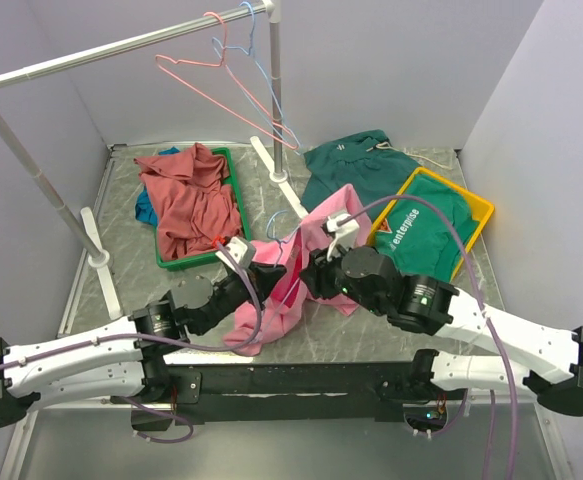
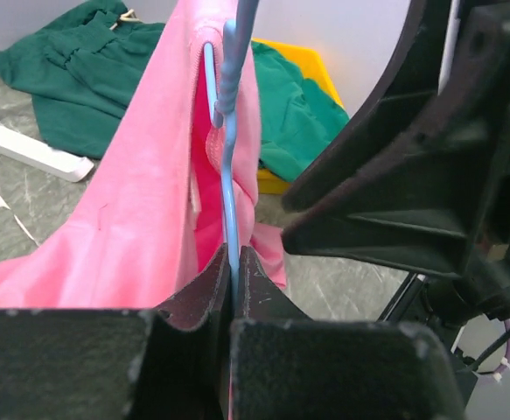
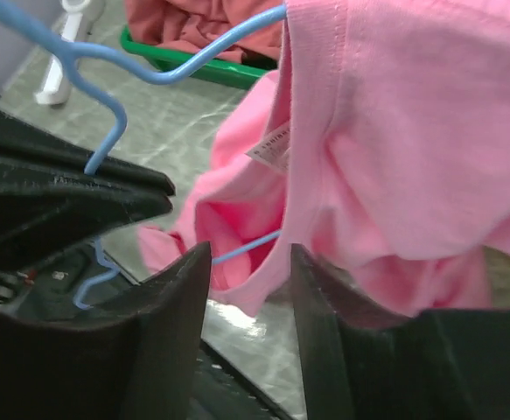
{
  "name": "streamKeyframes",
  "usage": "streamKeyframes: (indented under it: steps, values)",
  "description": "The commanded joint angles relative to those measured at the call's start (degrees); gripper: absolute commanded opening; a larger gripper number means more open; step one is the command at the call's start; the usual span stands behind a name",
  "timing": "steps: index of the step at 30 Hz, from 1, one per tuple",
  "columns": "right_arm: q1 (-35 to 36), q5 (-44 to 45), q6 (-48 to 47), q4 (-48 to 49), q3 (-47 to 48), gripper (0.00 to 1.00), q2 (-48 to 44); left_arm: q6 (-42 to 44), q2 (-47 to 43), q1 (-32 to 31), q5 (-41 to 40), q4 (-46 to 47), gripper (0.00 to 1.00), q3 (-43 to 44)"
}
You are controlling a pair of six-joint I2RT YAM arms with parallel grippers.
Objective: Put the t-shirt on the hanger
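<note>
The job looks about half done, judging from how the cloth sits. The t-shirt (image 1: 261,325) is bunched up above the middle of the table (image 1: 131,275), between the two arms, with its lower folds apparently resting on the surface. It is draped over part of the hanger (image 2: 228,149) rather than lying loose. In the right wrist view one sloping arm of the blue wire runs in under a stitched pink edge, and a lower stretch of wire shows again beneath the cloth, so one side of the hanger seems to be inside the shirt. The other side and the hook stand bare to the left, which suggests the second shoulder is not yet pulled on and the cloth not yet straightened. Which opening the wire has entered is hard to tell, though the neck label (image 3: 268,150) just beside it hints at the collar. The left gripper (image 2: 234,276) is clamped tight on the hanger's wire, with pink cloth hanging just beyond its fingertips and lying against one of them. The right gripper (image 3: 250,262) has its jaws apart: a fold of the shirt and the lower wire lie in the gap near the tips, but neither finger pinches them.
</note>
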Motion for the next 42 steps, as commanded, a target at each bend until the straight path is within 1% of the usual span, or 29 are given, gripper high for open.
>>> streamKeyframes:
  steps: [1, 4, 9, 17, 21, 23, 26, 27, 28, 29, 30, 31, 32, 34, 36, 37, 38, 41, 42]
  values:
    - [0.16, 2.86, -5.44, 3.85, -0.72, 0.59, -6.56, 0.73, 1.11, -0.21, 0.67, 12.07, 0.01, 0.17]
    - [0.16, 1.2, -9.83, 8.24, -1.16, 0.65, -10.34, 1.08, 3.57, -0.13, 0.76, 10.22, 0.01, 1.67]
    - [0.16, -2.24, -17.12, 15.18, -0.9, 0.66, -10.71, -0.06, 5.24, 0.58, 4.35, 9.52, 0.01, 2.02]
    - [0.16, -3.21, -21.53, 18.36, 1.82, 0.65, -3.06, -1.64, 7.52, 1.81, 9.11, 6.88, 0.01, 4.48]
    - [0.16, -0.06, -22.06, 19.94, 2.53, 0.65, 0.01, -1.82, 8.32, 1.9, 11.22, 6.0, 0.01, 5.45]
    - [0.16, 1.36, -23.82, 20.64, 2.44, 0.63, 1.51, -1.82, 8.93, 1.9, 12.62, 5.12, 0.01, 6.15]
    - [0.15, 4.7, -24.0, 23.36, 0.52, 0.49, 1.34, -1.99, 9.29, 1.9, 13.07, 4.25, 0.01, 6.77]
    - [0.16, 5.14, -24.08, 24.5, -0.27, 0.36, 0.56, -2.08, 9.37, 1.9, 13.15, 3.98, 0.01, 6.77]
    - [0.16, 6.1, -23.91, 24.51, -0.98, 0.31, 0.11, -2.17, 9.38, 1.9, 13.24, 3.8, 0.01, 6.77]
    - [0.16, 6.46, -23.73, 27.21, -2.55, 0.25, -0.41, -2.26, 9.46, 1.9, 13.42, 3.8, 0.01, 6.77]
    - [0.16, 6.81, -23.73, 27.85, -3.26, 0.13, -1.29, -2.61, 9.46, 1.9, 13.42, 3.8, 0.01, 6.68]
    - [0.24, 7.34, -23.73, 28.37, -3.97, 0.07, -1.56, -2.78, 9.55, 1.9, 13.51, 3.89, 0.02, 6.68]
    - [0.24, 7.6, -23.73, 29.25, -5.02, 0.0, -2.0, -2.96, 9.55, 1.9, 13.68, 4.15, 0.06, 6.77]
    - [0.42, 9.0, -24.08, 30.22, -6.95, 0.0, -2.88, -3.75, 9.64, 1.9, 13.77, 4.42, 0.12, 6.86]
    - [0.68, 10.41, -24.96, 31.8, -8.19, 0.0, -3.67, -4.45, 9.64, 1.98, 13.95, 4.51, 0.25, 7.03]
    - [1.03, 11.29, -25.14, 32.07, -9.15, 0.0, -3.76, -4.8, 9.64, 1.98, 13.77, 4.42, 0.34, 7.29]
    - [1.12, 12.95, -25.66, 32.59, -9.59, 0.0, -3.93, -5.16, 9.47, 1.98, 13.6, 4.16, 0.46, 7.56]
    - [1.74, 16.03, -26.98, 34.08, -11.43, 0.0, -4.11, -6.56, 7.72, 1.98, 12.63, 2.49, 0.6, 7.82]
    - [1.82, 16.83, -27.24, 34.44, -11.97, 0.0, -3.94, -7.7, 6.92, 1.98, 12.28, 2.14, 0.62, 7.82]
